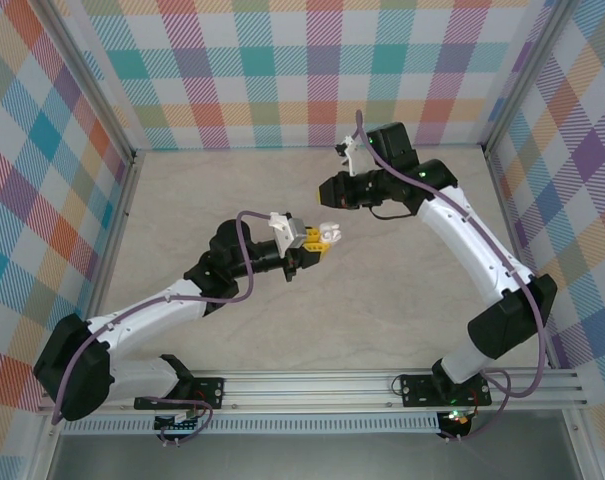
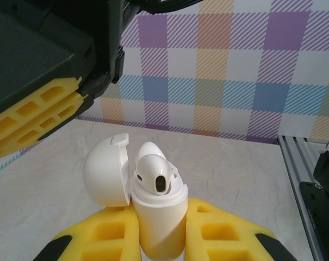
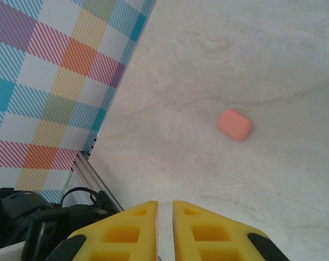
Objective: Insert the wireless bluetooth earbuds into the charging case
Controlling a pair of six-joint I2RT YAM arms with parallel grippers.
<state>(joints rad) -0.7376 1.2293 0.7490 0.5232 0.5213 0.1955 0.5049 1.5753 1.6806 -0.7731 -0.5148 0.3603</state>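
Below plaid walls, marbled tabletop.

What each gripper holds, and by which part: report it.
Left gripper clamps the open white case by its lower body, an earbud seated inside. Right gripper holds nothing visible.

Pale marbled table; small salmon-pink block lying on it, away from wall
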